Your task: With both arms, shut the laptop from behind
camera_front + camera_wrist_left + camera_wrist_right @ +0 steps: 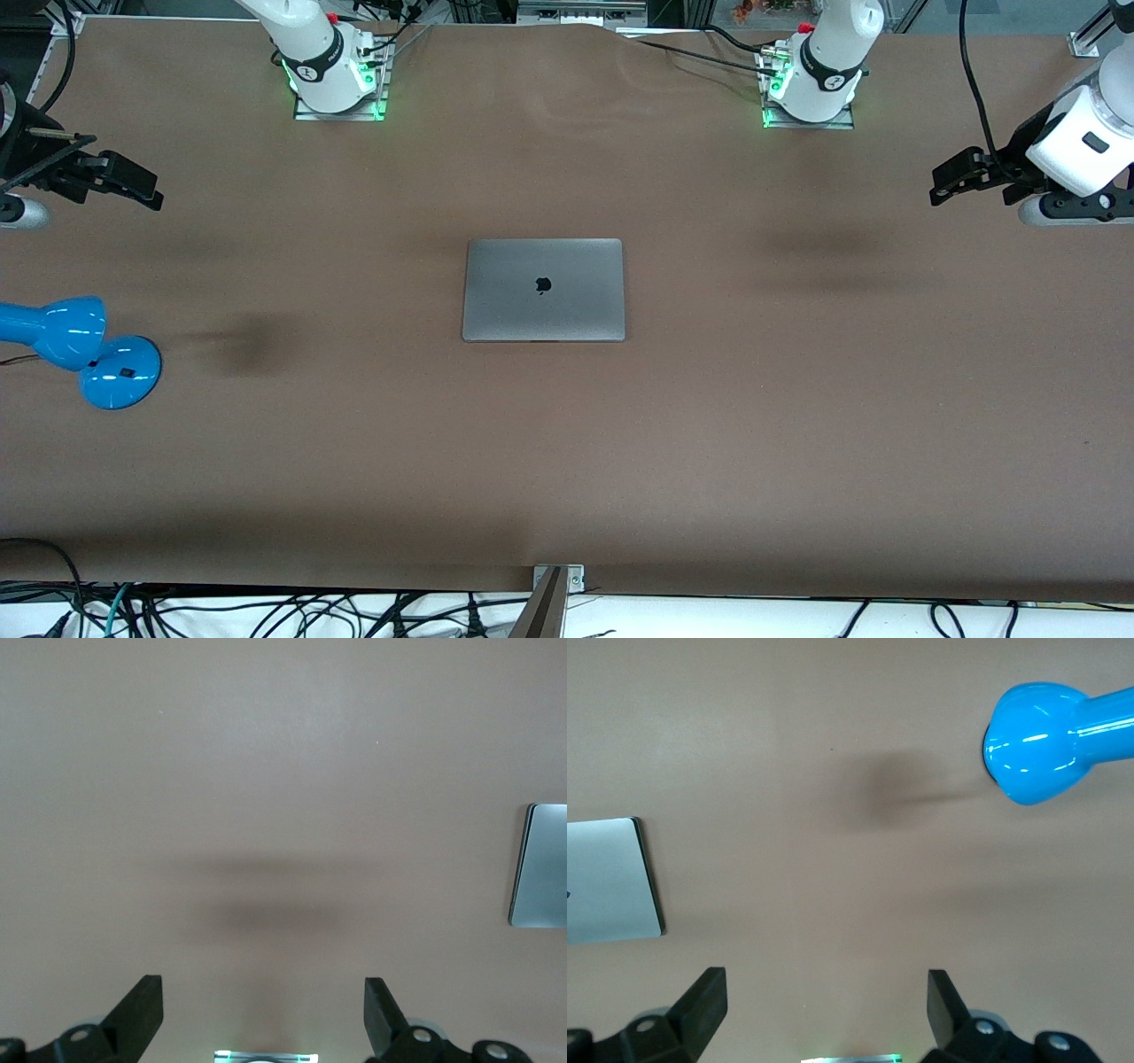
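The slim silver-grey laptop (543, 290) lies shut and flat on the brown table's middle (dark apple logo facing up on its lid), square to the table's edges, between the two arms' ends.

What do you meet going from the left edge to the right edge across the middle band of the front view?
Right claw, open, over the table → blue lamp → closed laptop, apple logo up → left claw, open, over the table.
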Controlling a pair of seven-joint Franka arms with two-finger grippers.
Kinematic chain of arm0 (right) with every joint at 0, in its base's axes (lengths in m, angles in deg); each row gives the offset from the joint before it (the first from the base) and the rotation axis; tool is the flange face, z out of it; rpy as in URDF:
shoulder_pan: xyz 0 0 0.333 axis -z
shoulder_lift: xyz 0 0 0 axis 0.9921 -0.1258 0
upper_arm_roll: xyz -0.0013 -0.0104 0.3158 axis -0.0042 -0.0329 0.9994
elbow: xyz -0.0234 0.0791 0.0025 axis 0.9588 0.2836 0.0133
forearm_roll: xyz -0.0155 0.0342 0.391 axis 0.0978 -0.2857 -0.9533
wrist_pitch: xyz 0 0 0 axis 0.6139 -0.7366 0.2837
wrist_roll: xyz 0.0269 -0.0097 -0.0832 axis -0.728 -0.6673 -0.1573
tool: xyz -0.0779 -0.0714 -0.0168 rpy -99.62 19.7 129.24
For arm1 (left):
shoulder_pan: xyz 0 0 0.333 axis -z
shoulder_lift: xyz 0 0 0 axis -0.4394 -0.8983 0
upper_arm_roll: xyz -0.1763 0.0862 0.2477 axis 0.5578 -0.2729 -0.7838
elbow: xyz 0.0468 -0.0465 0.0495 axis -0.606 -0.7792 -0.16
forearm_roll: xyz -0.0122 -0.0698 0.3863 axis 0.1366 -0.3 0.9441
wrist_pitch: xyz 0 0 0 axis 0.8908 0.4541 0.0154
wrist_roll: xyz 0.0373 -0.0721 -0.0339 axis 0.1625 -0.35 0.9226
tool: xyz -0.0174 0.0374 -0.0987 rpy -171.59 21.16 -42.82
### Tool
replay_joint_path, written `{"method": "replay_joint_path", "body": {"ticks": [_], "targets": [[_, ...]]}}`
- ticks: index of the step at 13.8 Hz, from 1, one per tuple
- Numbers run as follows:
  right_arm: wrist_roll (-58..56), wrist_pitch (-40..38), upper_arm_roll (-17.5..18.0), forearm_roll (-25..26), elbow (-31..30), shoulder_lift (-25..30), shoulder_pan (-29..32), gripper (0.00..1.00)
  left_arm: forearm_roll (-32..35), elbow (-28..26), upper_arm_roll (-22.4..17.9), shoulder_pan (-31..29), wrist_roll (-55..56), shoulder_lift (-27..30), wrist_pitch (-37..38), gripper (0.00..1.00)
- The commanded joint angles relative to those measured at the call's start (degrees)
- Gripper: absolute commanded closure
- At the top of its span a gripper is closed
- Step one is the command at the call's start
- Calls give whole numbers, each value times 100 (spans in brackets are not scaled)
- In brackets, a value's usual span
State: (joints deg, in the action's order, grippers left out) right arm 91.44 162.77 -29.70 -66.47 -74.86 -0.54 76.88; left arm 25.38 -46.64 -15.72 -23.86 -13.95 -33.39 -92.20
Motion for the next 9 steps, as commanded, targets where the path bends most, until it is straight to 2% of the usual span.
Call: {"method": "replay_joint_path", "body": {"ticks": [1,9], "targets": [[92,20,0,-28,-76,92,-8,0,-97,138,0,25,-157,-87,191,0],[101,-33,0,-37,-59,84,-8,0,-97,296,176,25,-96,-174,235,0]]}}
